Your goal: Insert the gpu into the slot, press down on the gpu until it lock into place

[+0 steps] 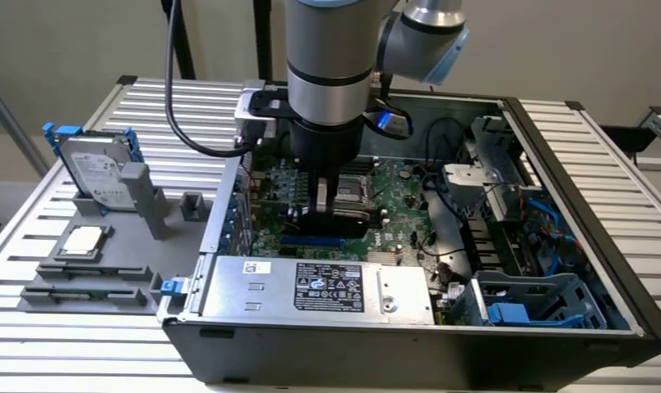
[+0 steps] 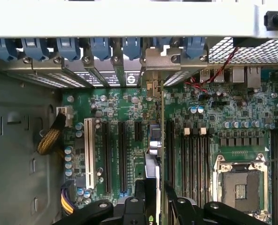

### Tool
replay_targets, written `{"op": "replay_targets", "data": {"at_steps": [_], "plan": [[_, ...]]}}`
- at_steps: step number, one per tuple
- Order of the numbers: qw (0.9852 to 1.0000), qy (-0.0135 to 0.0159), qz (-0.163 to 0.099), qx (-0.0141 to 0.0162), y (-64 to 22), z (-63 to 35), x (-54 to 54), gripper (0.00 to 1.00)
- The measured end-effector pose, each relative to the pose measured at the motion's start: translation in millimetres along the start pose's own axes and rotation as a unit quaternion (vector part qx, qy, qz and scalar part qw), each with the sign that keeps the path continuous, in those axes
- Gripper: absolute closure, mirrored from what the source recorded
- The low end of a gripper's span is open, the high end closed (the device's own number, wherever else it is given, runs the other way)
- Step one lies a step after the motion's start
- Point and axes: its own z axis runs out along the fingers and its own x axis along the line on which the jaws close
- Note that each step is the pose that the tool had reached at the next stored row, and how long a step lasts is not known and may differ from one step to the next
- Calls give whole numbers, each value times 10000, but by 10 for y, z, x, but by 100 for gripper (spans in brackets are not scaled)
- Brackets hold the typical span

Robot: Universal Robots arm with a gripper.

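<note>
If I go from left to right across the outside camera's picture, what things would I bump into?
Hard drive → small grey block → gpu → blue-grey plastic cage.

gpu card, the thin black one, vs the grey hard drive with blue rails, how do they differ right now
The thin gpu card is black; the metal hard drive is grey with blue rails. The gpu card is inside the open dark computer case, gripped by the gripper; the hard drive is outside it, in a grey stand at the exterior view's left. Both stand on edge.
</note>
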Motion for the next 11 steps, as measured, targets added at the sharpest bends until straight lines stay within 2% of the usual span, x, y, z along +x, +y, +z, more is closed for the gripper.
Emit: {"op": "replay_targets", "data": {"at_steps": [11], "plan": [[10000,0,-38,-16,2,63,-8,74]]}}
